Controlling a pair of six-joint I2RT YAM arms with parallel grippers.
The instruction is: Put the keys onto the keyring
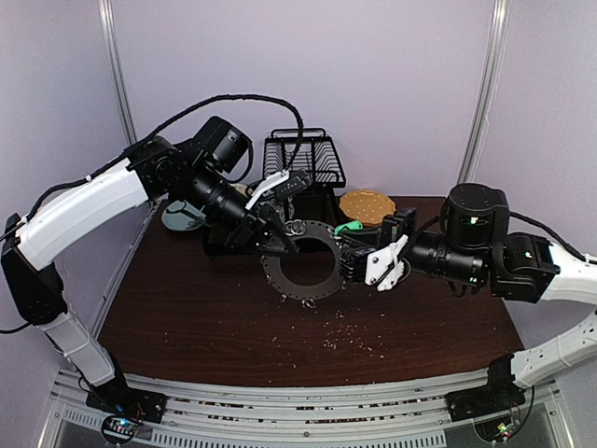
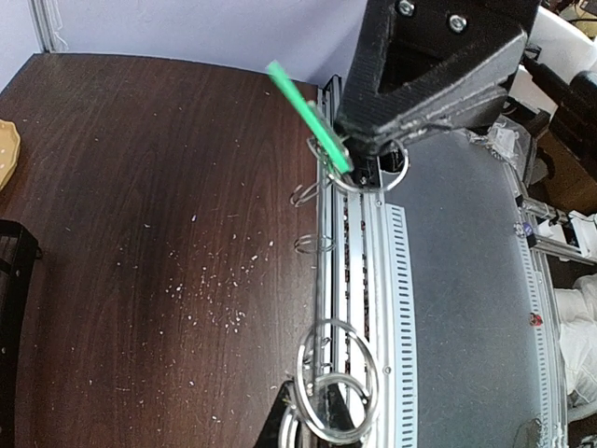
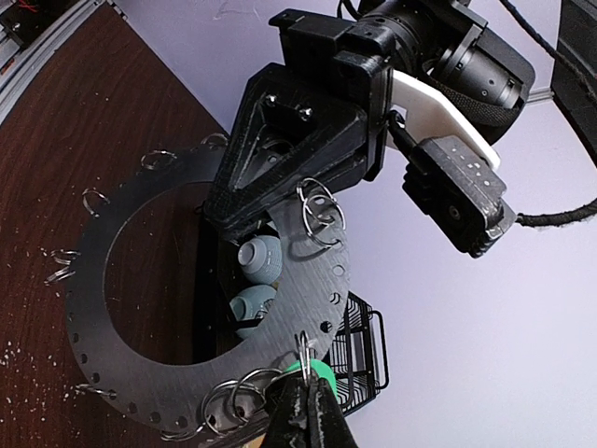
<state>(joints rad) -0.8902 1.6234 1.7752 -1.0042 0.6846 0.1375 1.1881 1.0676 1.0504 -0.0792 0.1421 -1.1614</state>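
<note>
The keyring point(image 1: 280, 276) is a flat dark grey disc with a big hole and small wire loops round its rim. My left gripper point(image 1: 280, 233) is shut on its far left rim. The left wrist view shows the disc edge-on, with large loops point(image 2: 338, 373) just beyond that gripper's dark fingertips point(image 2: 276, 424). My right gripper point(image 1: 347, 245) is shut on the green-headed key point(image 1: 350, 227) at the disc's right rim. In the right wrist view, the key's green head point(image 3: 324, 373) sits behind the shut fingers point(image 3: 303, 415), and a wire loop point(image 3: 303, 350) pokes out of them. The key's blade is hidden.
A black wire rack point(image 1: 303, 154) stands at the back, with a tan round disc point(image 1: 367, 205) to its right. Pale teal bowls point(image 1: 182, 217) sit at the back left. Pale crumbs point(image 1: 345, 331) litter the dark table in front of the keyring. A slotted metal rail point(image 1: 308, 411) runs along the near edge.
</note>
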